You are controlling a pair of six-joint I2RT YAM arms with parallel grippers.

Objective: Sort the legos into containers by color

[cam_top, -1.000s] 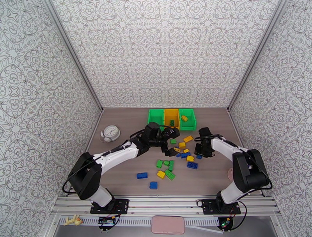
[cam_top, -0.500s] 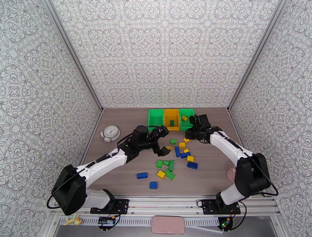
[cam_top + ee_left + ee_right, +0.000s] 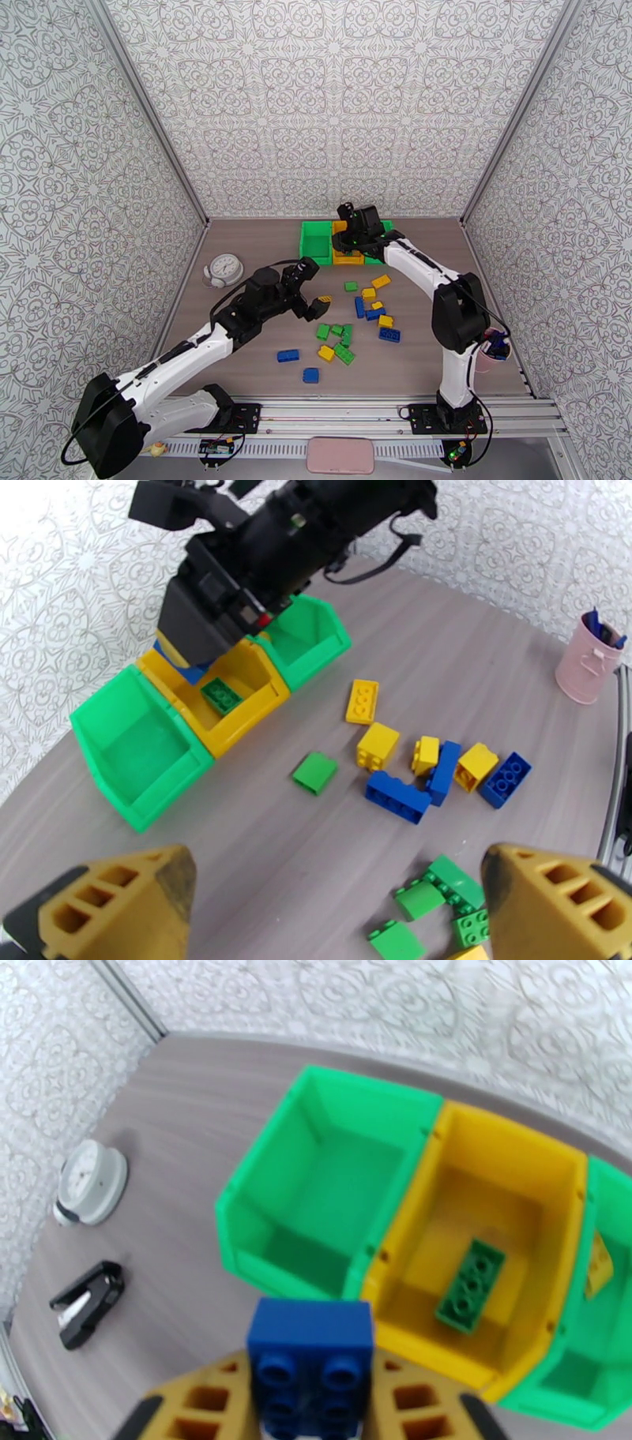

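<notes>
Over yellow-orange rectangular plastic bin: right gripper pinching small blue studded plastic brick by smooth sides. Judged light, rigid, slippery. Left gripper wide, empty.

blue brick: bottom cropped | right bin: cropped, contents perhaps yellow brick

three walls papered in a dense grey-on-white ornamental pattern close in the back and both sides. slim metal posts run up the two rear corners. the table has a grey-brown wood-grain top, evenly lit, with only soft shadows. a ribbed aluminium rail lines its near edge.
</notes>
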